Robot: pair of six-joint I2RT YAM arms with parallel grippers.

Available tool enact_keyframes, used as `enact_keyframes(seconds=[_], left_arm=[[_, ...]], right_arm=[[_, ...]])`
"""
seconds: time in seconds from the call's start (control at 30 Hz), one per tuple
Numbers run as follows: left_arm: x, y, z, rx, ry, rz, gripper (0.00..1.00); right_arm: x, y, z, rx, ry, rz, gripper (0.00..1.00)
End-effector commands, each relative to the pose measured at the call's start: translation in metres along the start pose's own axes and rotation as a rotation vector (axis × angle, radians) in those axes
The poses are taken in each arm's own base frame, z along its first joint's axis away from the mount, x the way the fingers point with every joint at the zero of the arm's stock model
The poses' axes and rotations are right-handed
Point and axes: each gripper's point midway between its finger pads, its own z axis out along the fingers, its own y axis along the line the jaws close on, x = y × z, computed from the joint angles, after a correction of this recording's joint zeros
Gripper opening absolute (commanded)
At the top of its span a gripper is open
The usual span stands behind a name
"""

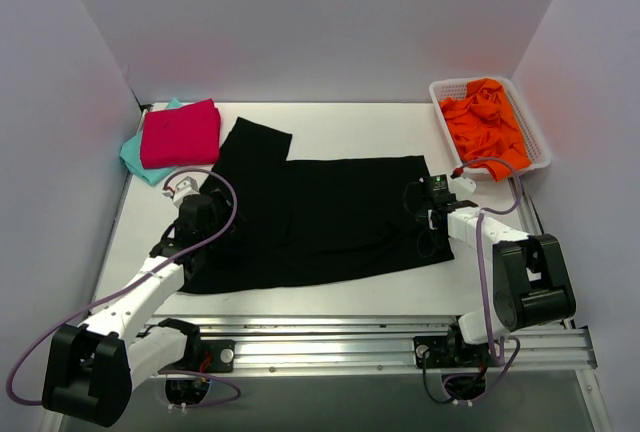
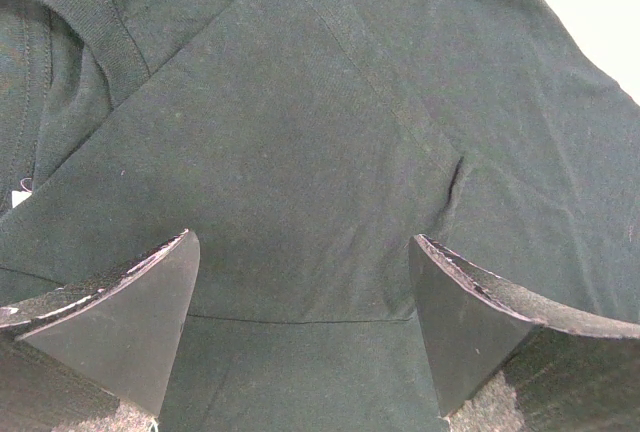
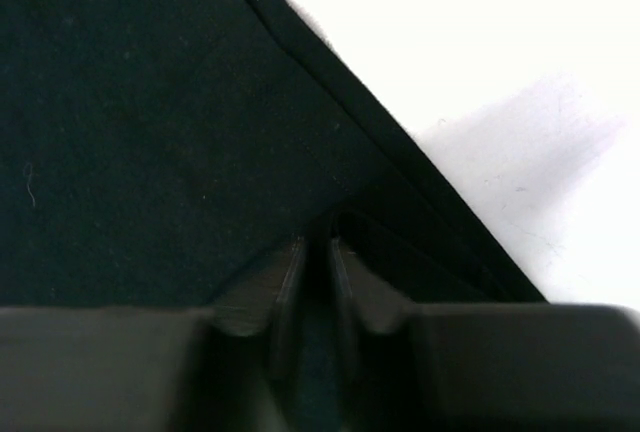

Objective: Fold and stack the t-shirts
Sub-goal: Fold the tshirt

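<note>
The left gripper (image 2: 300, 322) hung over the black t-shirt (image 1: 330, 212) on its left side. Its fingers (image 2: 130, 312) were spread wide and held nothing. The right gripper (image 3: 312, 262) was pinched almost closed on the shirt's right edge. The shirt lay spread out mid-table (image 1: 350, 122). Far back on the left, a folded pink t-shirt (image 1: 182, 132) sat on a teal t-shirt (image 1: 135, 157).

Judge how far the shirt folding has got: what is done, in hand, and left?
Done: the pink shirt lies folded on the teal shirt, far left. In hand: the black shirt lies spread out; the right gripper pinches its right edge, the left gripper hangs open over its left side. Left: folding and stacking it, probably also the orange cloth crumpled in the basket.
</note>
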Motion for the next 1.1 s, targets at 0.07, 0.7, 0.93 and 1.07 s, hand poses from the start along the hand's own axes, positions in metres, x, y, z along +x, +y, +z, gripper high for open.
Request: enact_keyframes(seconds=[0.07,0.7,0.93,1.07], left_arm=[[-0.01,-0.007,-0.002,0.019,-0.038,-0.008,0.94],[-0.012,-0.008,-0.004,0.02,-0.037,-0.006,0.94],[-0.013,-0.005,-0.006,0.003,-0.04,-0.002,0.94],[-0.013,-0.005,-0.006,-0.001,-0.042,0.0,0.94]], right_arm=[[0.01,-0.004,-0.001,0.008,0.039,-0.008,0.0],[-0.029,-0.046,-0.039,0.148,-0.117,0.004,0.0],[-0.024,-0.06,-0.033,0.245,-0.104,0.018,0.0],[-0.027,-0.067,-0.026,0.302,-0.109,0.026,0.08]])
